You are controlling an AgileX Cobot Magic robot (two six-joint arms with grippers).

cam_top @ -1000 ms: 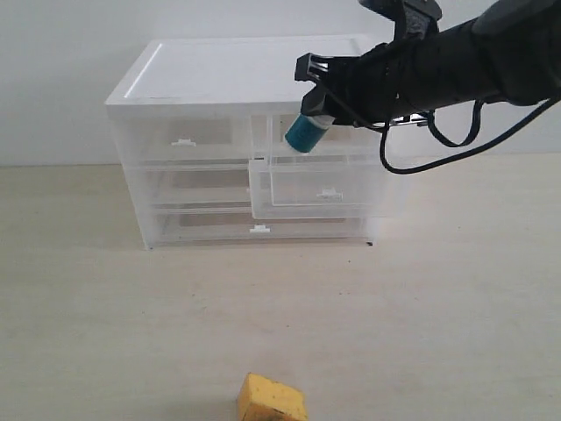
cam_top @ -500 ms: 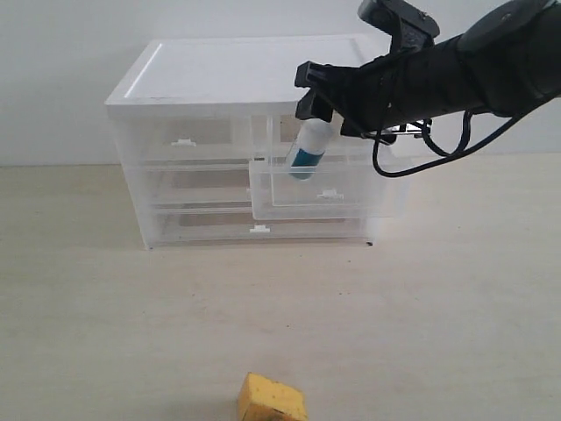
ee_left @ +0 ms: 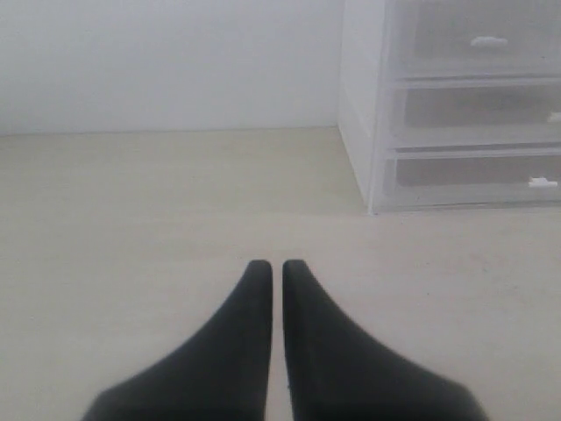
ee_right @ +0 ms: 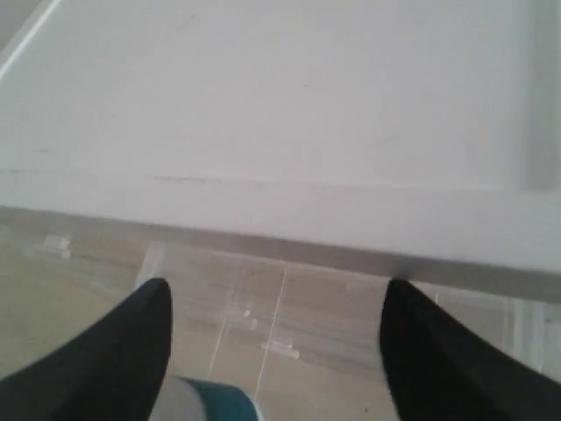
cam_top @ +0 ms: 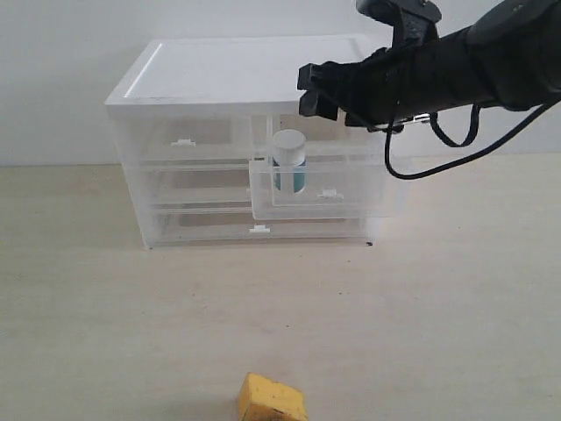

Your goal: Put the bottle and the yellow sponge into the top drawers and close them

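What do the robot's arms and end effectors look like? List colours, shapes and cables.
The right arm is black and bulky, with a thin black cable hanging in a loop beneath it. The right end effector has two black fingers. The left end effector has two smooth black fingers tapering to rounded tips. No markings show.

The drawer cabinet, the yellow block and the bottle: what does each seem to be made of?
Drawer cabinet: probably hard plastic, clear and glossy; the inside shows through its walls, the top is opaque white.
Yellow sponge: likely soft foam, matte, with a rough face.
Bottle: seemingly plastic, white cap, teal label.
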